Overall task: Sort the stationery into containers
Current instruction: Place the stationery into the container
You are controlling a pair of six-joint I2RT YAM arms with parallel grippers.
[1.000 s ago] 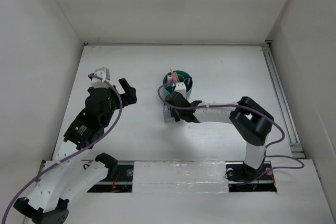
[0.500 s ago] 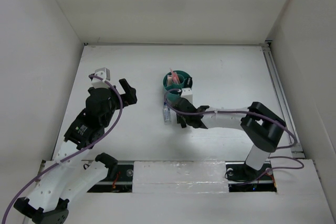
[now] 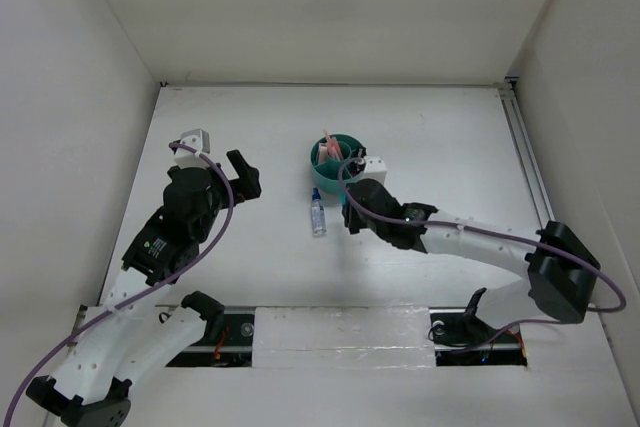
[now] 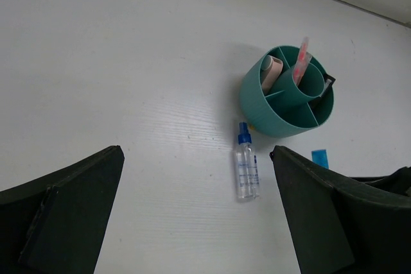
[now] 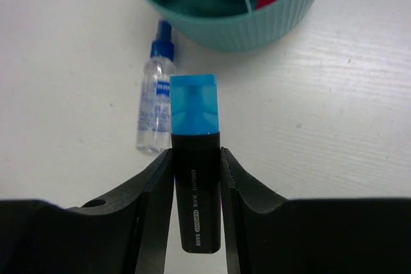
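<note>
Right gripper [image 5: 194,158], clamped on a blue-capped black highlighter [image 5: 192,104], hovers just short of the teal organizer [image 5: 257,27]; best lift above the rim before releasing (left gripper [image 4: 196,158] waits, fingers apart).

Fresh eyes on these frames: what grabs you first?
The right fingers clamp a black highlighter with a blue cap, which points at the ribbed teal desk organizer just ahead. Thin pink pencils stick up out of that organizer. A small clear spray bottle with a blue top lies on the white table beside it.
</note>
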